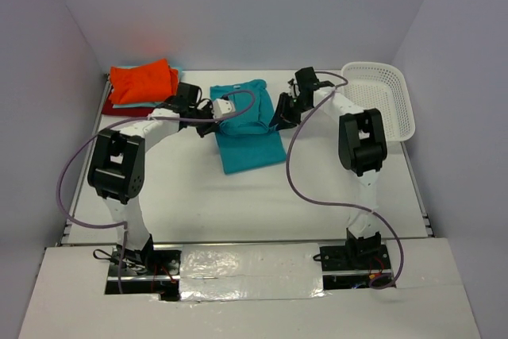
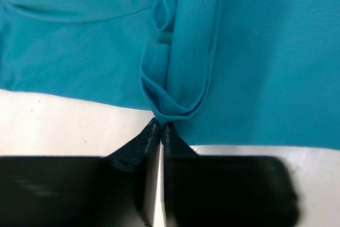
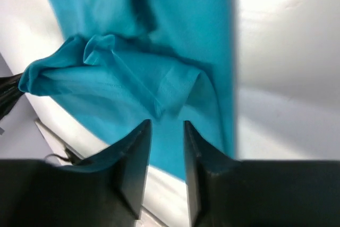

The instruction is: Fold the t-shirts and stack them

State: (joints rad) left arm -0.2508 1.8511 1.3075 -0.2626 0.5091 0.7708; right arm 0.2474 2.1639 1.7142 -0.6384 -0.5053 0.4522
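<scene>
teal-blue t-shirt (image 1: 252,148) mid-table, far half looks doubled over, so the fold step is in hand. right gripper (image 3: 167,127) jaws apart, empty. left gripper (image 2: 160,126) nearly together at the hem, can't tell if pinching. Next: right gripper closes alone and reopens before left closes, carry to orange-topped stack (image 1: 143,83) far left.

Dark red t-shirt (image 1: 125,110) is mostly buried under the orange t-shirt (image 1: 143,81), with just a strip peeking out along the orange one's near edge.
</scene>
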